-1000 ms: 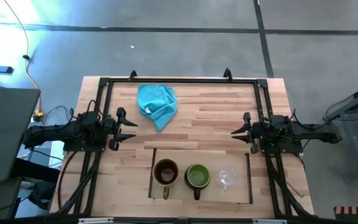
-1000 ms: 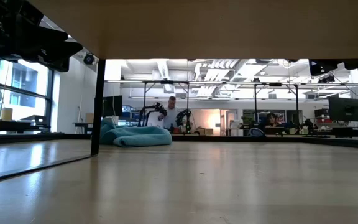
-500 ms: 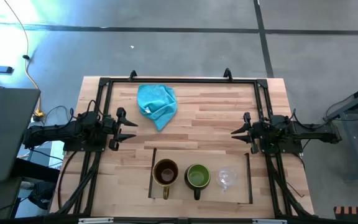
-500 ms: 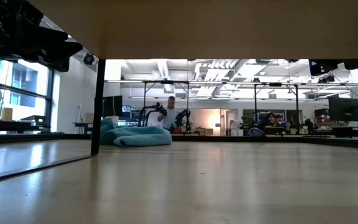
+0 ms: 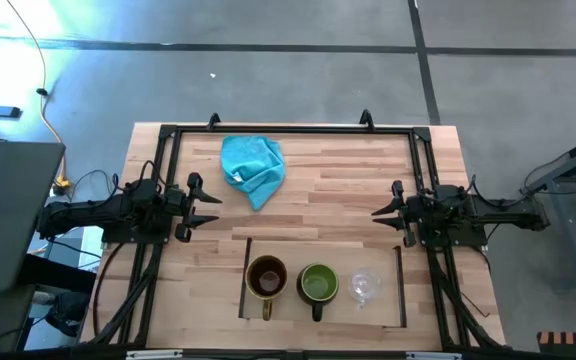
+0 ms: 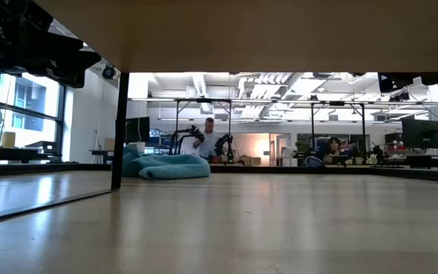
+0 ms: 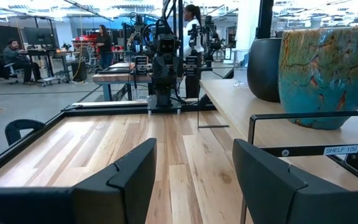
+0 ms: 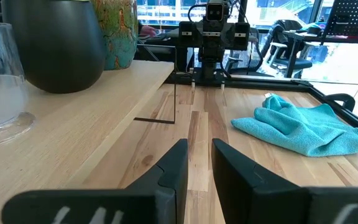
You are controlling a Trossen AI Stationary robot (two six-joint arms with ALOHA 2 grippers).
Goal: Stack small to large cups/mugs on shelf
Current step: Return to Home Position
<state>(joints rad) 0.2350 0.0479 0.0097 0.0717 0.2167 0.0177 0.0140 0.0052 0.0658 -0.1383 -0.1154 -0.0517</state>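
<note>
Cups stood in one row on the shelf [image 5: 323, 252] (brown mug [image 5: 266, 279], green mug [image 5: 318, 284], glass cup [image 5: 365, 287]). Left gripper [image 5: 211, 208] hung half open over the worktop [image 5: 338, 180]; right gripper [image 5: 380, 214], opposite, showed only a narrow gap.

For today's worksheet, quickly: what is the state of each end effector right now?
Left end effector: open, empty.
Right end effector: narrowly open, empty.

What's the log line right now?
shelf: brown mug, green mug, glass cup in row | left gripper: open, left edge | right gripper: open, right edge
</note>
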